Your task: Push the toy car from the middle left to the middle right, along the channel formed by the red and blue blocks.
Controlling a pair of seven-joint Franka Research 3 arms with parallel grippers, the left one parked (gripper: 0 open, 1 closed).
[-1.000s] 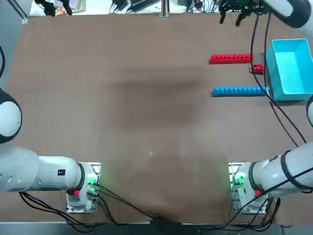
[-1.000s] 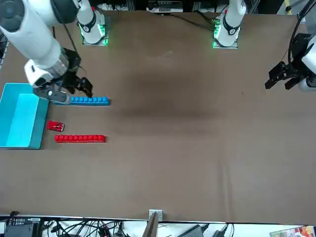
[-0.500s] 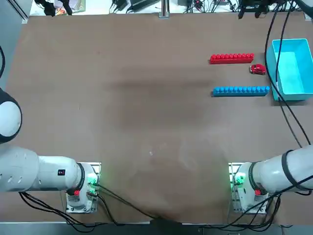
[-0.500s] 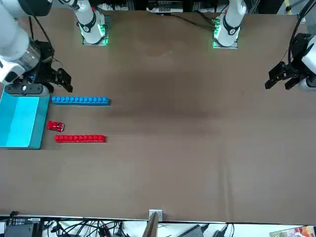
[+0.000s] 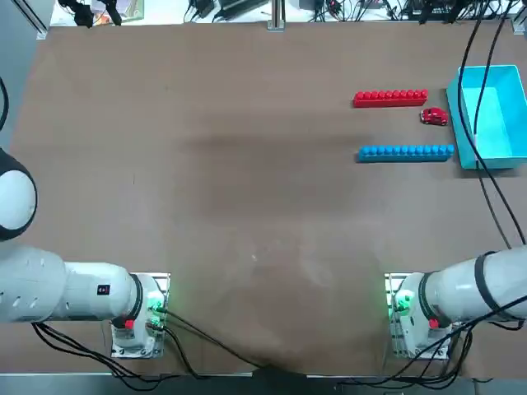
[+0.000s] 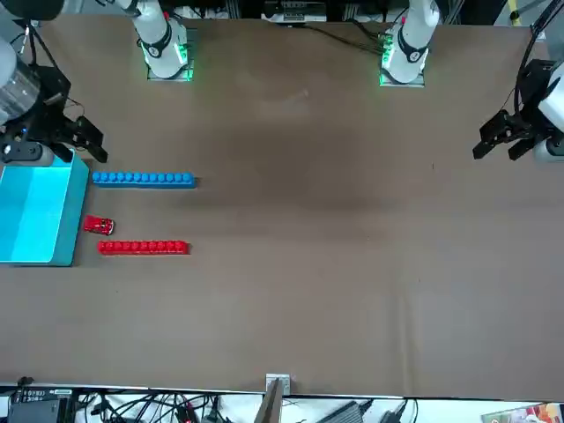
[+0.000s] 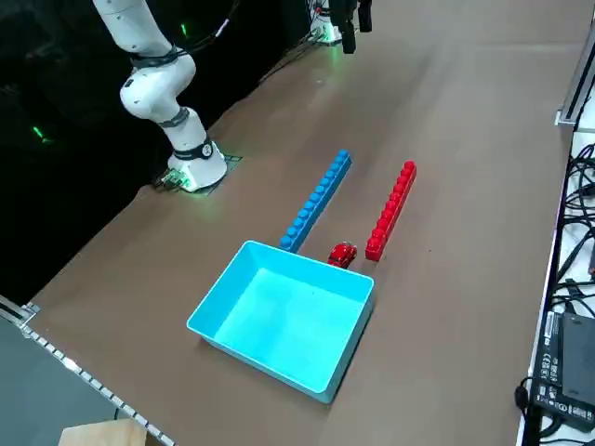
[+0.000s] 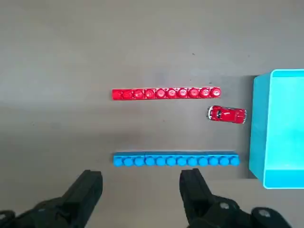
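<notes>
Glossy red, the toy car (image 8: 227,114) is sitting just beside the bin (image 7: 281,318), at the bin-side channel mouth; the red and blue blocks (image 8: 175,160) are pointing binward, presumably to guide it. I'm holding my claw (image 8: 141,173) open and empty above the table near the bin, likely clearing the finished push.

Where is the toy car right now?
In the top view, the toy car sits toward the table's right side, at the red bar's right end, just left of the light-blue bin.
</notes>
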